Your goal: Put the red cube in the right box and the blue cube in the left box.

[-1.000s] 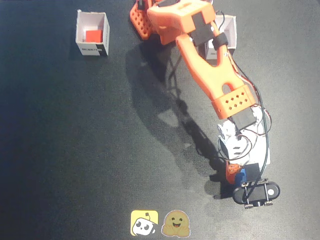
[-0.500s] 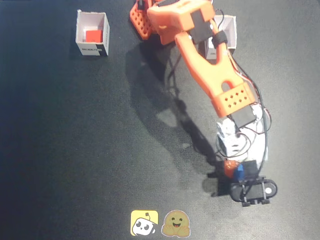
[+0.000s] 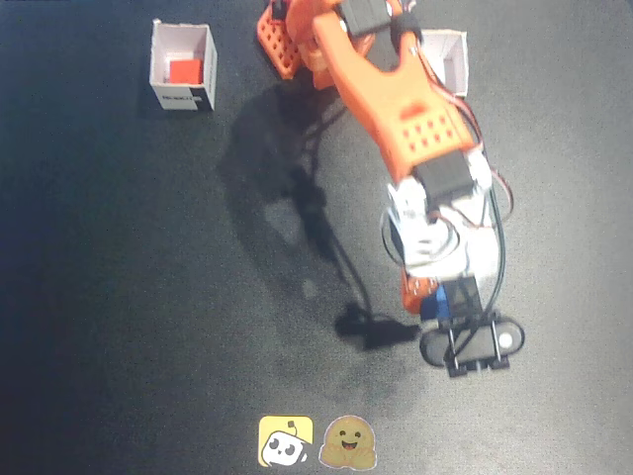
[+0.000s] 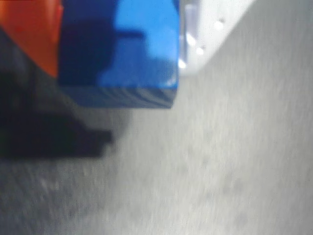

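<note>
One gripper (image 3: 433,300), pinching the blue cube (image 4: 128,54), has lifted and swung left since earlier.

The blue cube (image 3: 435,301) is held in the gripper (image 3: 431,298) above the dark table (image 3: 148,297); the red cube (image 3: 184,71) is seen inside the left-hand white box (image 3: 183,96).

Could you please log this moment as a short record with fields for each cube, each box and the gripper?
red cube: small solid red cube lies inside the white cardboard box at upper left of the fixed view
blue cube: small solid blue cube clamped in the gripper, lifted off the dark table
other box: white cardboard box at upper right, partly hidden by the orange arm; contents not visible
gripper state: shut on the blue cube
</note>
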### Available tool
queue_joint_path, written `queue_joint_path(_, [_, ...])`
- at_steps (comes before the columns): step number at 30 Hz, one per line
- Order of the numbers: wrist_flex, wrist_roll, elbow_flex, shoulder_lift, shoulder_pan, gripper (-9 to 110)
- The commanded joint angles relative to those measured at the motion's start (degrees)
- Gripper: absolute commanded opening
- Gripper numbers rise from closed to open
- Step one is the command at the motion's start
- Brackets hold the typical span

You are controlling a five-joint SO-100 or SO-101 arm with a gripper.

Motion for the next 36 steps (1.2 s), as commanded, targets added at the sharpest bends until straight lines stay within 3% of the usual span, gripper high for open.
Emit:
queue_joint_path(1, [2.37, -0.70, 0.44, 6.33, -0.09, 11])
queue_joint_path(16, [17.75, -2.81, 3.87, 19.51, -16.96, 11])
queue_joint_path(24, [20.92, -4.04, 5.54, 22.24, -26.63, 11])
queue_joint_path(36, [19.42, -6.77, 18.63, 30.50, -30.32, 11])
